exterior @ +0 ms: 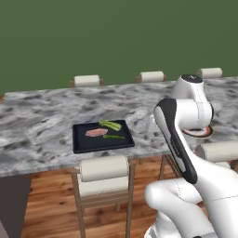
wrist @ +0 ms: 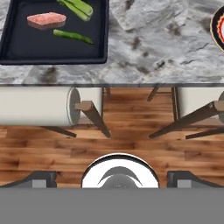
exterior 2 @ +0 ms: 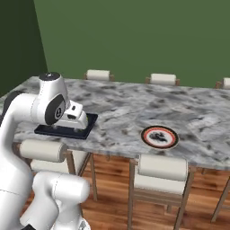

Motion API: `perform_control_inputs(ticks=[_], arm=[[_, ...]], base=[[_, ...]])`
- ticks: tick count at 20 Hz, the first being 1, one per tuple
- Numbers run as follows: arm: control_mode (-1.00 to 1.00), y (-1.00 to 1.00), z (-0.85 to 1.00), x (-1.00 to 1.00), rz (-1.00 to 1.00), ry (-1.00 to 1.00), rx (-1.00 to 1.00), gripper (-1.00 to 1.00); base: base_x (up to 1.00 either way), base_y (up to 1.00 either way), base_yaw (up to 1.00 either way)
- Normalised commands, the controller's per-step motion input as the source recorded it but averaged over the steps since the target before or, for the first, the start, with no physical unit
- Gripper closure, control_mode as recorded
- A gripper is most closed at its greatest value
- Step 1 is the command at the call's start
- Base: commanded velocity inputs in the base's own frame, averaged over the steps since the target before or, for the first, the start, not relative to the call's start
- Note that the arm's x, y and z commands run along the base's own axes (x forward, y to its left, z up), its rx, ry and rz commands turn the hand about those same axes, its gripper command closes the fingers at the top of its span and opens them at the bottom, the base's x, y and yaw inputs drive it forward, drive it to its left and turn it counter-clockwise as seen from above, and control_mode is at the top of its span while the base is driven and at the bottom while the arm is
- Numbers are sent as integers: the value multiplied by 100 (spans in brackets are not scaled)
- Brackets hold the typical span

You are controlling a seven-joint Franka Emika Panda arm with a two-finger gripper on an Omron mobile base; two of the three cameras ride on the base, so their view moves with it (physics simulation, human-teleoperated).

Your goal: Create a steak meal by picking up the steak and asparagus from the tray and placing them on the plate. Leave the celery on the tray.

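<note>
Marble runs the length of a long grey-veined counter (exterior: 46,121), with pale-cushioned stools along its far edge and its near edge; the black tray (exterior: 80,139) sits close to the near edge, left of the arm in the left base view; on it the steak (exterior: 96,132) lies flat toward the left, the celery (exterior: 110,125) sits on the far side just right of the steak, and the asparagus (exterior: 113,136) lies on the near side, right of the steak; all three are close together but I cannot say whether any touch; the plate (exterior 2: 159,137), dark at the rim with an orange-red ring inside, rests on the counter well to the right of the tray and near the same edge; in the left base view the arm's white body hides most of it; the gripper (wrist: 112,179) hangs out beyond the near edge of the counter, above a stool and the wooden floor (wrist: 131,144), looking back toward the tray; its two dark fingertips (wrist: 41,178) stand wide apart at the bottom corners of the hand view, with nothing between them; from the hand view the steak (wrist: 46,20), the celery (wrist: 78,6) and the asparagus (wrist: 72,36) all lie inside the tray's low rim (wrist: 52,58), and a sliver of the plate (wrist: 217,24) shows at the right edge.
</note>
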Motion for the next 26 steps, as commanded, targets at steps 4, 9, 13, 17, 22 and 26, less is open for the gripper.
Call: perform_control_inputs(ticks=[4,9,13,17,22,26], arm=[[100,0,0,0,0,0,0,-100],[100,0,0,0,0,0,0,-100],[100,0,0,0,0,0,0,-100],[100,0,0,0,0,0,0,-100],[100,0,0,0,0,0,0,-100],[-100,5,0,11,-1,0,0,-100]], base=[[0,-73,0],[13,-18,0],[44,10,0],[57,28,-1],[59,33,-3],[39,22,-3]])
